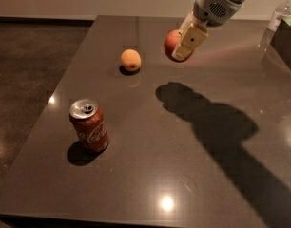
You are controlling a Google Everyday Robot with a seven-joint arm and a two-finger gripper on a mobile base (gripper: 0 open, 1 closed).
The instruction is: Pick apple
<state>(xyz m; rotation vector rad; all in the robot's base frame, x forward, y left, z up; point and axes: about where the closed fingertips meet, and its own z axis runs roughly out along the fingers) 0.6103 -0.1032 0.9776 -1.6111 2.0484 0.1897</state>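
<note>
Above the table (pixel 136 127), the gripper (pixel 180 46) holds the apple (pixel 172 42)
</note>
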